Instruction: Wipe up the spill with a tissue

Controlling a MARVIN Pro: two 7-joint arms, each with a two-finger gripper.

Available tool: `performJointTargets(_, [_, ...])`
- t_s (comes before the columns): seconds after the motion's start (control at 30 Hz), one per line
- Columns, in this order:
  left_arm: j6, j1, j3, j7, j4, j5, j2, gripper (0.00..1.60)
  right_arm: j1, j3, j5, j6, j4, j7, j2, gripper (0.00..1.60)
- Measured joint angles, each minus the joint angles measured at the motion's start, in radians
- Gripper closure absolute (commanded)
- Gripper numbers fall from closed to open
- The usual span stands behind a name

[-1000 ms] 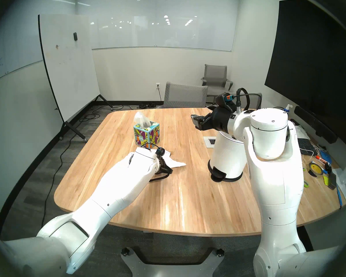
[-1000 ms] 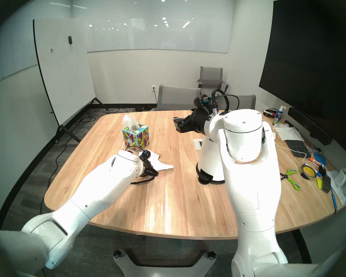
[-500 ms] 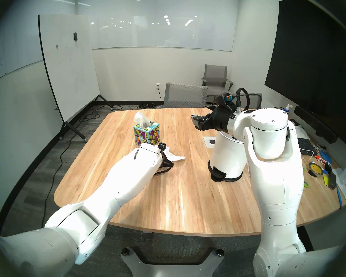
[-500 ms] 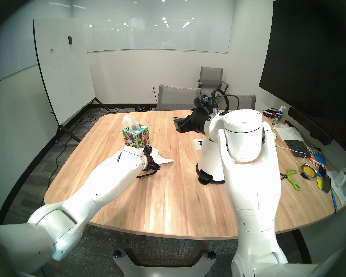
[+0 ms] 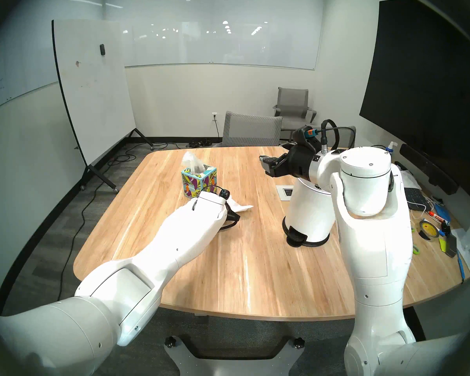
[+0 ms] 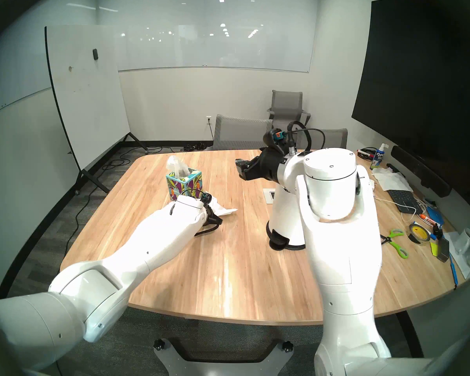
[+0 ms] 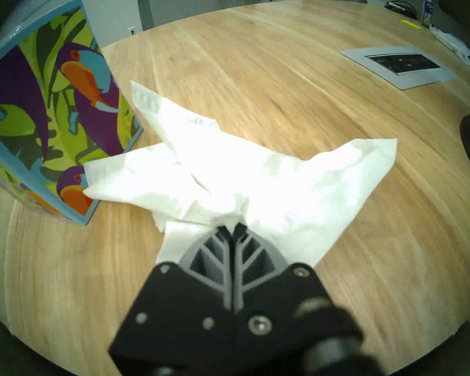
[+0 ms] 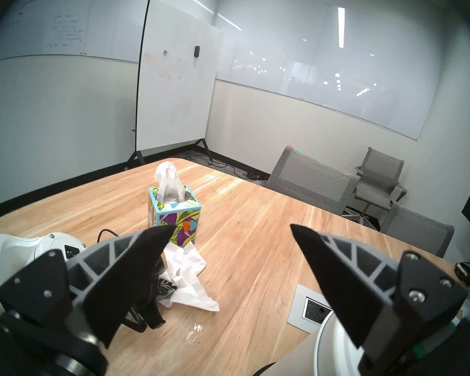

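The pale wooden meeting-room table (image 5: 255, 272) lay bare ahead and to the right of the left gripper (image 7: 232, 227), whose jaws were pinched tight on the thin white paper tissue (image 7: 269, 182) spread flat on the wood, the toucan-printed tissue box (image 7: 46, 109) just to its left. The right gripper (image 8: 232, 227) hung above, fingers wide apart and empty. The spill was hard to make out: only a small wet glint (image 8: 194, 330) just in front of the tissue.

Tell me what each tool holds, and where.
Left tool pinches the white tissue at a bunched fold near its middle. Right tool is open, holding nothing.
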Motion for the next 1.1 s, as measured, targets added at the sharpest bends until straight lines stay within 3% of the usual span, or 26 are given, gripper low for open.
performJointTargets(0.17, [-0.024, -0.047, 0.004, -0.050, 0.082, -0.011, -0.014, 1.60, 0.000, 0.000, 0.000, 0.000, 0.000, 0.000, 0.000, 0.00])
performJointTargets(0.27, [-0.010, -0.052, 0.008, -0.072, 0.079, -0.014, -0.004, 1.60, 0.000, 0.000, 0.000, 0.000, 0.000, 0.000, 0.000, 0.00])
performJointTargets(0.73, [0.109, 0.042, 0.019, -0.134, -0.162, -0.028, 0.141, 1.60, 0.000, 0.000, 0.000, 0.000, 0.000, 0.000, 0.000, 0.00])
performJointTargets(0.9, [0.072, 0.038, 0.030, -0.120, -0.138, -0.020, 0.135, 1.60, 0.000, 0.000, 0.000, 0.000, 0.000, 0.000, 0.000, 0.00])
performJointTargets(1.1, [0.012, 0.002, 0.058, -0.067, -0.054, -0.013, 0.085, 1.60, 0.000, 0.000, 0.000, 0.000, 0.000, 0.000, 0.000, 0.00])
